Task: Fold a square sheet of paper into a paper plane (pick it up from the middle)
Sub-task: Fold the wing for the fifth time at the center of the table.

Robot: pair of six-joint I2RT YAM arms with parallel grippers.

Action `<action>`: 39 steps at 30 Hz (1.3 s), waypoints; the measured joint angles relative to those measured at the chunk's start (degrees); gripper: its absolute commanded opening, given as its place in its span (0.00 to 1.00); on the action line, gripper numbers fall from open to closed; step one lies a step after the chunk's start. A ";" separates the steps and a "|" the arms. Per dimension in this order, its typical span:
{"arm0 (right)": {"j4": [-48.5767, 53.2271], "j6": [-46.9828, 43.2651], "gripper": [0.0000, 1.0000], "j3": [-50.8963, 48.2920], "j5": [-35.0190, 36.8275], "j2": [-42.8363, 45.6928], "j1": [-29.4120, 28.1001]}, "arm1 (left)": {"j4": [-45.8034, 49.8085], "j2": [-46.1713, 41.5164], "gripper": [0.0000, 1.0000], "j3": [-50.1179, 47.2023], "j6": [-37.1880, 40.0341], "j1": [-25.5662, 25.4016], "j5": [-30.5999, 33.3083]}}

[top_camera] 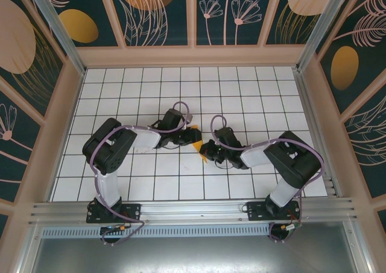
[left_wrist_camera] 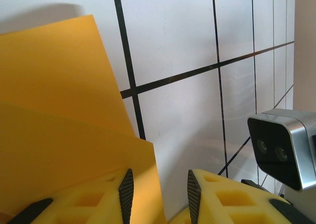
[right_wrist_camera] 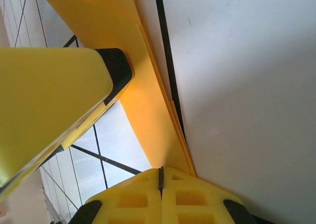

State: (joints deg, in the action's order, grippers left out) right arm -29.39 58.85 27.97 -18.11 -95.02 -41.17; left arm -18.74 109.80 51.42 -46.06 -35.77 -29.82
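Your right gripper is pressed fully closed on the orange-yellow paper, which fans away from its seam toward 12 o'clock. Your left gripper stands partly open and grips nothing. The paper's corner reaches into the gap between its pads, but you cannot tell whether it touches either one.

Count 1 paper, 2 grippers, 2 arms. From above, the paper lies mid-way across the white tiled table, with the left gripper at its 9 o'clock and the right at its 4 o'clock covering most of it.

The left wrist view adds 2 overlapping layers and the right arm's camera at 4 o'clock. The right wrist view adds stacked fold edges and 1 left finger at 9 o'clock, its black tip against the paper.
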 measured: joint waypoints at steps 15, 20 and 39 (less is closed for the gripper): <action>0.72 -1.88 0.00 0.15 -0.46 0.07 0.26 | 3.19 0.74 0.39 2.29 2.82 2.60 -0.39; 0.74 -2.12 0.00 0.15 -0.72 0.07 0.26 | 3.82 0.90 0.40 2.80 3.50 3.41 -0.55; 1.31 -3.41 0.00 0.44 -1.62 0.07 0.48 | 11.69 1.88 0.42 8.57 5.31 7.63 8.74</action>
State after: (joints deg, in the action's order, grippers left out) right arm -28.08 55.44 28.40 -19.73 -94.96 -40.69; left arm -7.05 111.68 59.99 -40.75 -28.14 -21.08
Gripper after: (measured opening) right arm 0.068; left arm 0.416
